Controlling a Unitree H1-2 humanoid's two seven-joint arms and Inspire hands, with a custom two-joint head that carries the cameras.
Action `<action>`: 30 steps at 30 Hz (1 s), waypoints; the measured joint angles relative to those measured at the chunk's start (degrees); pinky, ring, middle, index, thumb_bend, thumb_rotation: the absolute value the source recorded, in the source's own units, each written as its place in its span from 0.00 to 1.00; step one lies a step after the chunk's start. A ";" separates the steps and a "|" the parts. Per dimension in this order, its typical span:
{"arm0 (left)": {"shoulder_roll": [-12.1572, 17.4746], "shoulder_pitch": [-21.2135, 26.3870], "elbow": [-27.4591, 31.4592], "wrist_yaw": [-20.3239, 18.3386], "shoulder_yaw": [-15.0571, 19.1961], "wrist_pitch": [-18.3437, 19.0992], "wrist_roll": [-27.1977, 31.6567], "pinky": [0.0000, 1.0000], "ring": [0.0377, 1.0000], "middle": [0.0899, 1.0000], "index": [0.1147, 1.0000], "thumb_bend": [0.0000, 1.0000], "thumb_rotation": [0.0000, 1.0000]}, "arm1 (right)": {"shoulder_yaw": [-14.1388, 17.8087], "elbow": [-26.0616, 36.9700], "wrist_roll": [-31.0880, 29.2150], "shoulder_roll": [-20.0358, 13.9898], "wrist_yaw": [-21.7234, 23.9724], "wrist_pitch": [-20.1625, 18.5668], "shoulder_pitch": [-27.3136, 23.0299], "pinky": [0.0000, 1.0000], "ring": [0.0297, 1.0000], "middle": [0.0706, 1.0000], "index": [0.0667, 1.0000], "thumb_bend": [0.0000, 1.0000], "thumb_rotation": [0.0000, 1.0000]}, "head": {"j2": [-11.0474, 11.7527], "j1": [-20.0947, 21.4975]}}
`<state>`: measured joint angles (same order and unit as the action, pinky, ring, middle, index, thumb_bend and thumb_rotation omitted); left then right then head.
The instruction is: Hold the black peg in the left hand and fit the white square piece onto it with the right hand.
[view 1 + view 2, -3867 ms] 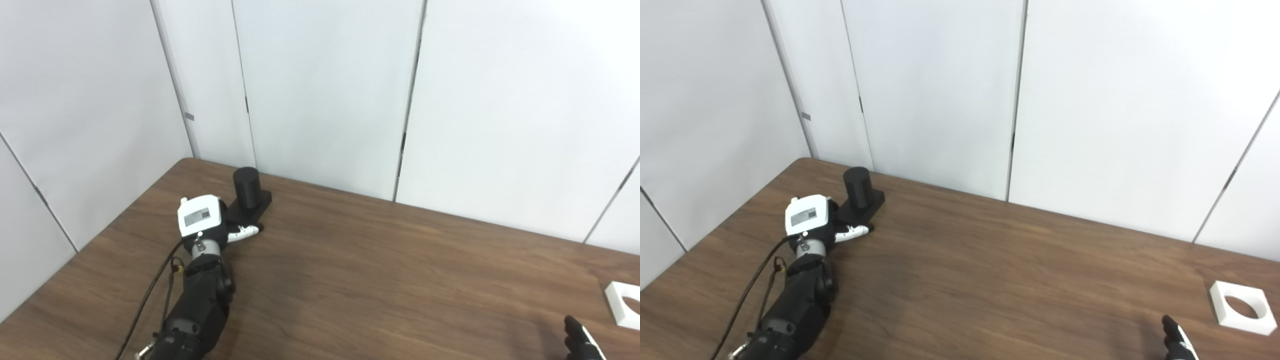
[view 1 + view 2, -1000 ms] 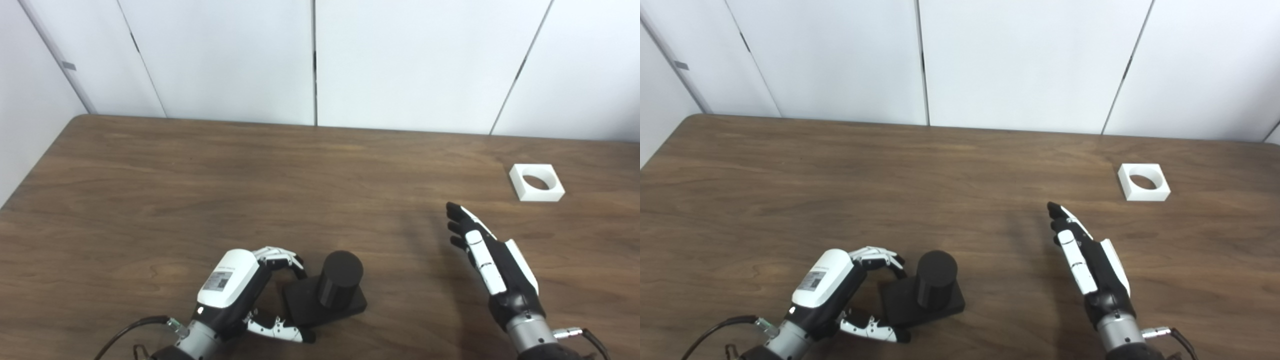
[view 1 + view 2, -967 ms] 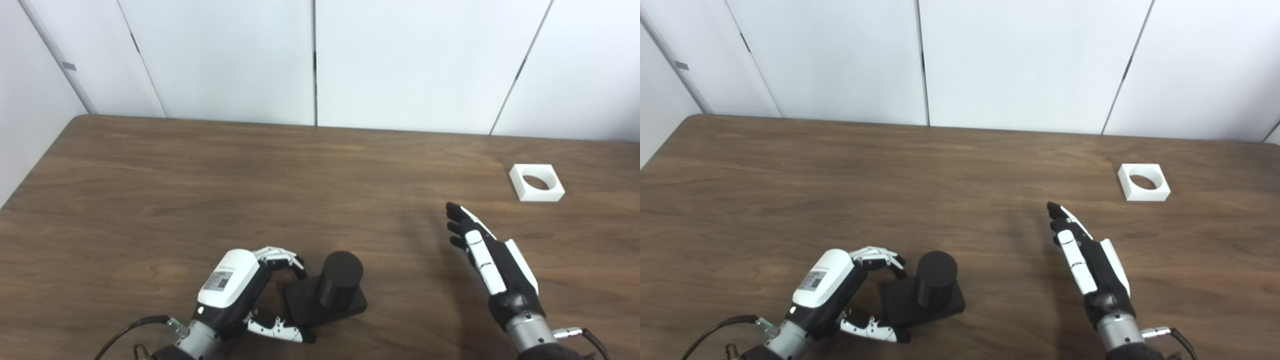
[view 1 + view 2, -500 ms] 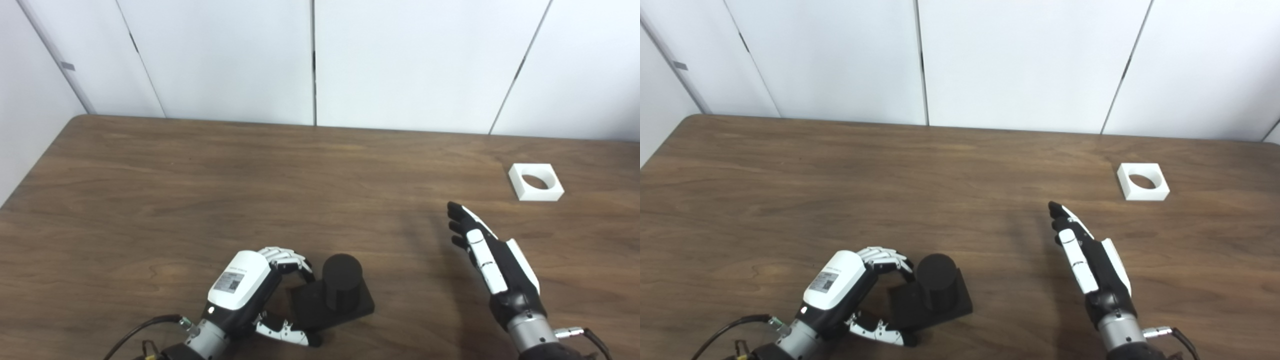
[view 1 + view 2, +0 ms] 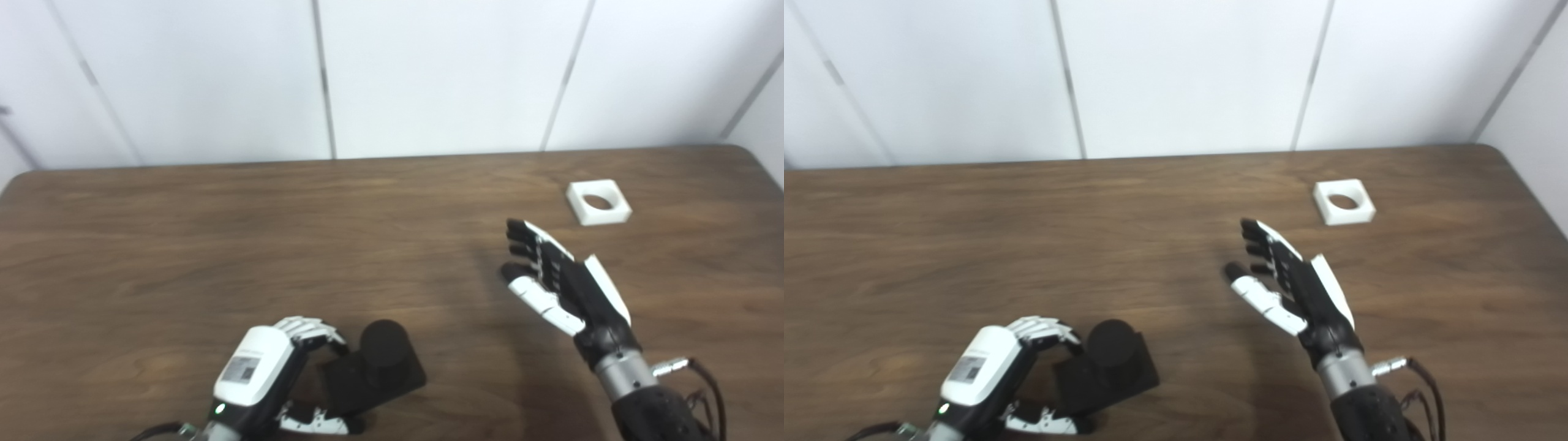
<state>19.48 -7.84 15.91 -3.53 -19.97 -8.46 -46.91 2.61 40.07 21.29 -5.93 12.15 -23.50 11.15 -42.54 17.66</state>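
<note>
Left eye view. We see the left hand at the near edge of the table, its fingers curled over the far edge of the square base of the black peg and its thumb along the base's near edge, so it grips the base; the base appears to rest on the table, and the round post stands upright. The right hand hovers with fingers spread and holds nothing. The white square piece lies flat near the far right corner, apart from the right hand.

Right eye view. We see the same layout: the left hand clasps the black peg, the right hand is wide and empty, and the white square piece lies untouched beyond it.

We judge the holding step largely done; grasping the piece, carrying it over and seating its round hole on the post are left.
</note>
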 measured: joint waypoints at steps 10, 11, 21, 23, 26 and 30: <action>0.90 -2.87 -0.14 1.41 1.04 -2.36 1.32 0.76 0.73 0.65 0.42 0.52 0.04 | 3.40 -6.56 10.31 -20.71 4.61 -3.22 -5.44 0.97 1.00 0.97 0.84 0.84 0.15 | 2.37 5.90; 0.91 -2.88 -0.38 1.71 1.08 -3.23 1.64 0.76 0.72 0.65 0.42 0.52 0.04 | 3.05 -7.90 10.42 -21.00 5.03 -3.10 -6.66 0.97 1.00 0.97 0.84 0.85 0.14 | 2.38 5.90; 0.96 -3.01 -4.19 5.47 2.10 -9.94 2.26 0.77 0.72 0.65 0.42 0.52 0.04 | 1.23 -19.98 14.46 -26.97 4.41 -0.63 -15.19 1.00 1.00 1.00 0.84 0.88 0.17 | 5.10 8.62; 0.95 -3.31 -4.33 5.84 2.41 -10.27 2.26 0.77 0.73 0.65 0.42 0.52 0.04 | 0.76 -21.87 14.85 -27.86 4.38 -0.51 -16.58 1.00 1.00 1.00 0.83 0.89 0.18 | 5.19 8.62; 0.98 -3.37 -4.62 6.04 2.70 -10.56 2.26 0.77 0.73 0.65 0.42 0.52 0.04 | -0.01 -25.72 15.32 -28.93 4.30 -0.35 -19.01 1.00 1.00 0.99 0.83 0.89 0.19 | 5.19 8.45; 1.05 -3.34 -5.00 6.40 2.76 -11.39 2.25 0.77 0.73 0.66 0.42 0.52 0.04 | -2.02 -28.73 15.46 -29.18 4.28 0.69 -22.34 1.00 1.00 0.98 0.83 0.88 0.19 | 5.19 8.01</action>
<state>20.53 -11.18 10.91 2.87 -17.22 -19.85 -44.66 0.59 11.34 36.76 -35.11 16.43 -22.82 -11.19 -37.35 25.67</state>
